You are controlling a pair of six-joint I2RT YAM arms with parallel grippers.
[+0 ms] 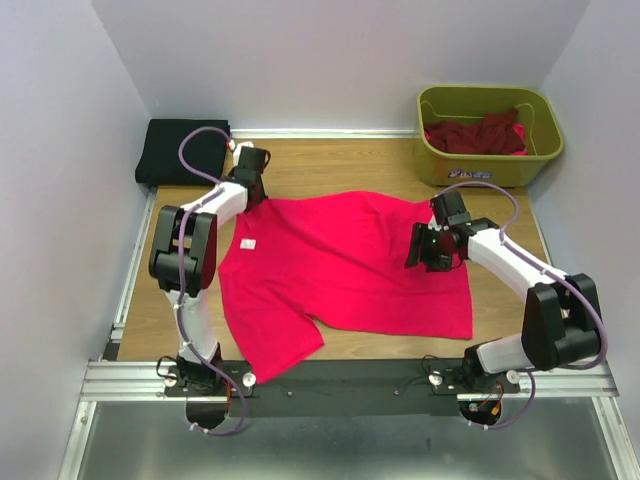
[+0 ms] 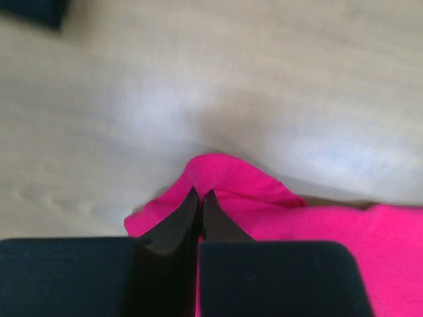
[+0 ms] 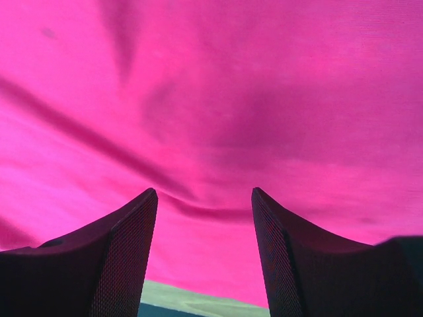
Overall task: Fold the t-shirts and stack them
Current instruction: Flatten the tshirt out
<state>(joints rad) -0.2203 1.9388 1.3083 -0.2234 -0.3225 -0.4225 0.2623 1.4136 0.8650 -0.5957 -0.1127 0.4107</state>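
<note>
Left gripper (image 2: pixel 200 198): pinched closed on pink t-shirt (image 1: pixel 350 260), at its far-left edge.
Right gripper (image 3: pixel 203 195): jaws apart, empty, just above the cloth.

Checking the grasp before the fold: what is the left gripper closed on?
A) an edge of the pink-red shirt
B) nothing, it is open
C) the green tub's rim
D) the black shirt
A: the left gripper is pinched shut on a puckered edge of the pink-red shirt.
</note>
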